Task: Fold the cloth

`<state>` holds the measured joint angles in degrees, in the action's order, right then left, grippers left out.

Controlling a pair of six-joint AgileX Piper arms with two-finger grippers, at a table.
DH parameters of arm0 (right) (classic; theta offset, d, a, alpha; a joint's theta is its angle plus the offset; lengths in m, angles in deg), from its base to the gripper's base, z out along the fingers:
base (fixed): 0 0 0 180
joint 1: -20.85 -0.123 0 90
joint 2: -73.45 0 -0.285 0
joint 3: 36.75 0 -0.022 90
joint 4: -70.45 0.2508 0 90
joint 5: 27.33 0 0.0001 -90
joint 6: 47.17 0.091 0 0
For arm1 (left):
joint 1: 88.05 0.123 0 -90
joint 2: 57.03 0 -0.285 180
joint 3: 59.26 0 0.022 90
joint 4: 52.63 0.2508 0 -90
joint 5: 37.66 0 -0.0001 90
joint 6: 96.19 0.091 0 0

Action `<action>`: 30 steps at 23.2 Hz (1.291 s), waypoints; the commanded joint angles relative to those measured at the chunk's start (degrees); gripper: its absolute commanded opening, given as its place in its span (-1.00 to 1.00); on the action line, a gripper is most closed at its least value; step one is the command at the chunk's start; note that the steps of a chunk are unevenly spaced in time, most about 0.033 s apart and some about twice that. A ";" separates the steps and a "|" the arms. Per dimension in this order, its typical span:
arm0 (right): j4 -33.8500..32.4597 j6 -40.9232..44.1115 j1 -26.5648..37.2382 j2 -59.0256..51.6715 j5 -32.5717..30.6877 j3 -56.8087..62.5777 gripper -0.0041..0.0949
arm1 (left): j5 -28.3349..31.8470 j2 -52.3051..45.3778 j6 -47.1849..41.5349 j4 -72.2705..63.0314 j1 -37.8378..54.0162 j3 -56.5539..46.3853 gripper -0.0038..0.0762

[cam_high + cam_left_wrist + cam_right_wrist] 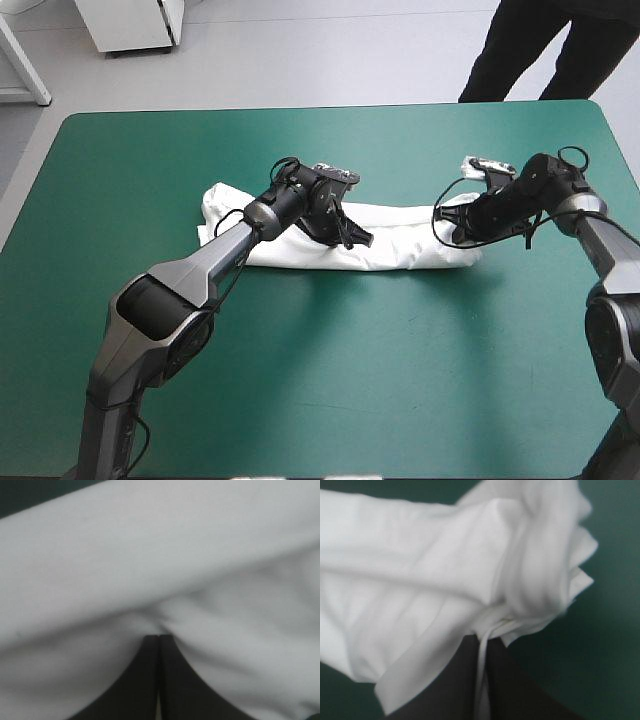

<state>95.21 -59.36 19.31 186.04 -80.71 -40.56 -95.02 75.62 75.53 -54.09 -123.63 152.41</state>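
T-shirt lies as a long folded band across the middle of your teal-green desk. Your left tool is closed and empty above its middle, your right tool clamps its right end, cloth between the black fingers.

T-shirt: soft, matt white cloth; teal-green cover: smooth, matt

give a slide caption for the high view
White T-shirt folded into a long band on the teal-green table, left gripper closed and empty above its middle, right gripper holding its right end.
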 commanded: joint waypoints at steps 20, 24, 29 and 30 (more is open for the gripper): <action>14.09 -4.95 -6.93 -15.09 -2.75 -14.02 -0.94 | -6.73 -11.25 -4.06 9.15 -0.22 0.85 -0.96; 14.43 -5.06 -7.45 -15.09 -1.28 -14.02 -0.94 | -8.15 -20.50 -3.64 8.51 -0.22 -6.66 -0.96; 14.54 -5.30 -8.46 -15.09 0.53 -14.02 -0.94 | -8.22 -32.34 -4.42 8.45 -0.22 -20.19 -0.96; 14.43 -5.30 -8.88 -15.09 1.08 -14.02 -0.94 | -8.09 -34.52 -4.98 7.94 -0.22 -22.72 -0.96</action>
<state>106.74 -64.01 11.16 173.66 -83.57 -52.65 -103.59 50.09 71.96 -45.91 -123.74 134.96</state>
